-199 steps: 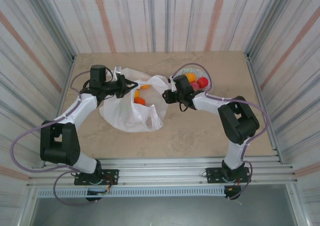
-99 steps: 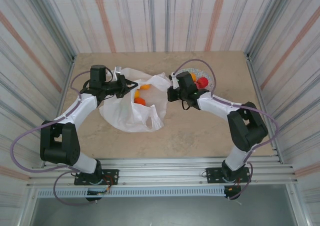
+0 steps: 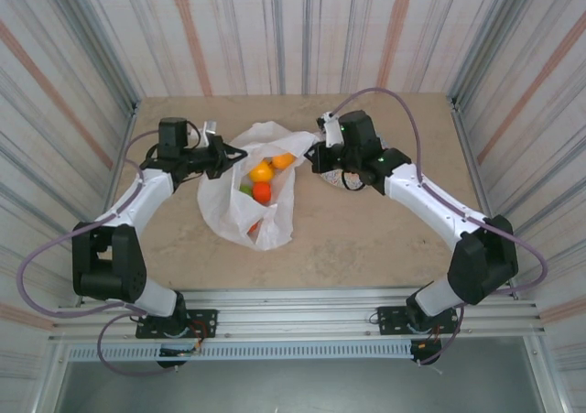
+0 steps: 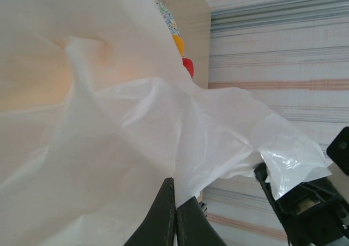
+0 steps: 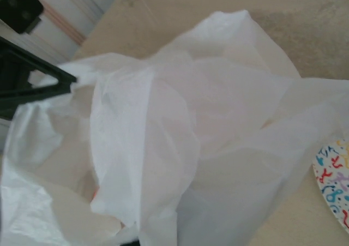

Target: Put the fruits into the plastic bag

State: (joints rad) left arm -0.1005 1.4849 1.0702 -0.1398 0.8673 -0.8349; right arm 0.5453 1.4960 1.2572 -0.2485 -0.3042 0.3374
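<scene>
The white plastic bag (image 3: 259,213) hangs open between both grippers, its mouth facing up. Inside it lie a yellow-orange fruit (image 3: 262,171), an orange one (image 3: 283,160), a red-orange one (image 3: 262,193) and a green one (image 3: 245,190). My left gripper (image 3: 221,157) is shut on the bag's left rim; in the left wrist view its fingers (image 4: 163,219) pinch the film. My right gripper (image 3: 311,154) is shut on the right rim, its fingers hidden by the bag (image 5: 180,137). Beyond the bag, an orange fruit (image 4: 178,43) and a red fruit (image 4: 188,67) sit on the plate.
The speckled plate (image 5: 334,181) lies on the table just right of the bag, under my right wrist. Striped walls enclose the tan table (image 3: 366,234) on three sides. The table in front of the bag is bare.
My right gripper shut on the bag's right rim and rose over the plate. The bag went from hanging by its left rim to hanging narrower, mouth open, and the fruits inside now show plainly.
</scene>
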